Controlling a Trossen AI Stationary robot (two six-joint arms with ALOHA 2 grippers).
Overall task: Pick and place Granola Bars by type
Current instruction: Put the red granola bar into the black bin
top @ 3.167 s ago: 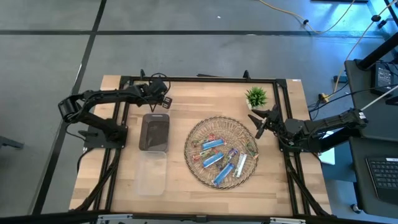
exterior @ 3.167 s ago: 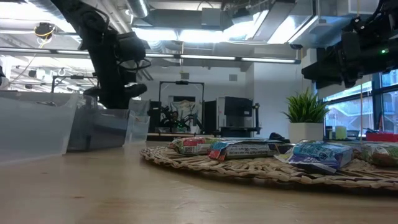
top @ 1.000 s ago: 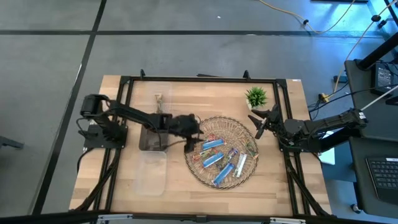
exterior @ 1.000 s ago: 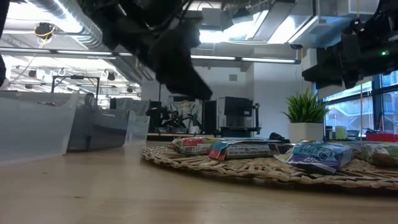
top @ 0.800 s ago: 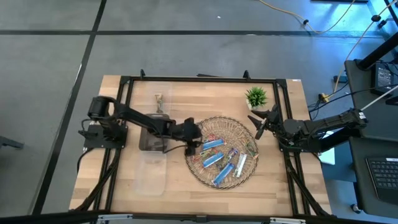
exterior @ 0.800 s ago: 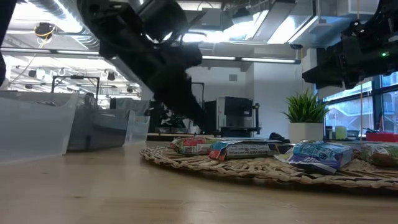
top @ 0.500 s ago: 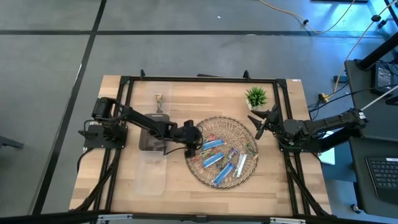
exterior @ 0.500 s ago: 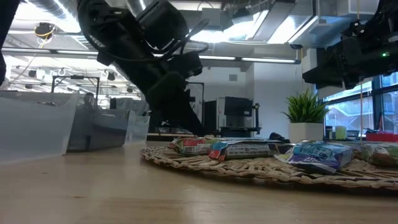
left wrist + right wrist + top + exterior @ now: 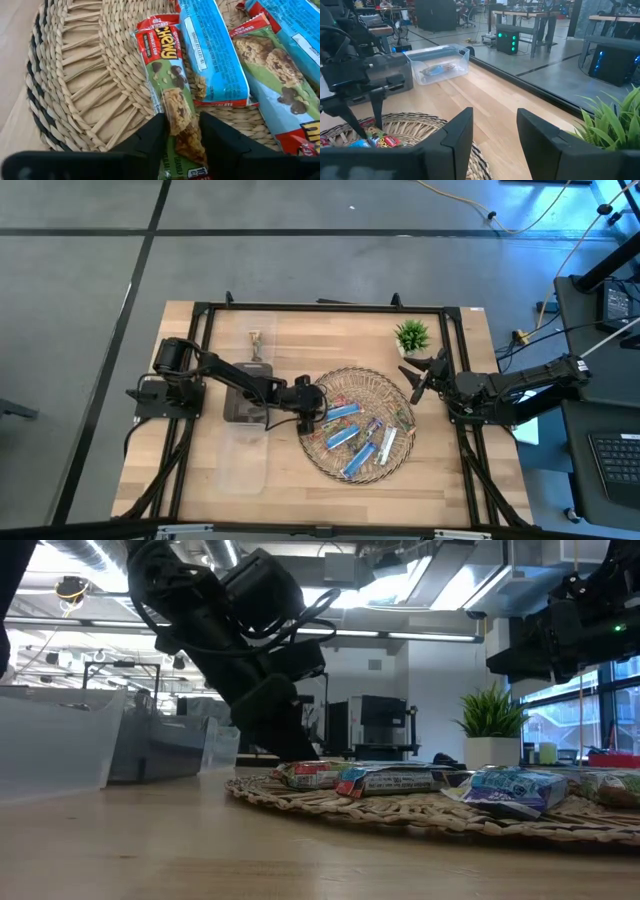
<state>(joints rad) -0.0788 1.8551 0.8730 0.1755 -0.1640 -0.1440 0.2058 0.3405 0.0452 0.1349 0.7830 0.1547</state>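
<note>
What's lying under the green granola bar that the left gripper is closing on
Under the green granola bar is the woven basket; its side overlaps a blue bar. The left gripper straddles its near end, where the fingers hide what lies beneath.

Glossy foil wrappers are seen on the Granola Bars (image 9: 227, 65), laid in a rough woven wicker tray (image 9: 90, 90). The desk (image 9: 300, 345) is made of pale, smooth wood. A clear plastic bin (image 9: 440, 62) is seen near its edge.

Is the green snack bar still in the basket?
Yes. The green bar lies flat on the woven basket, between the left claw fingers.
</note>
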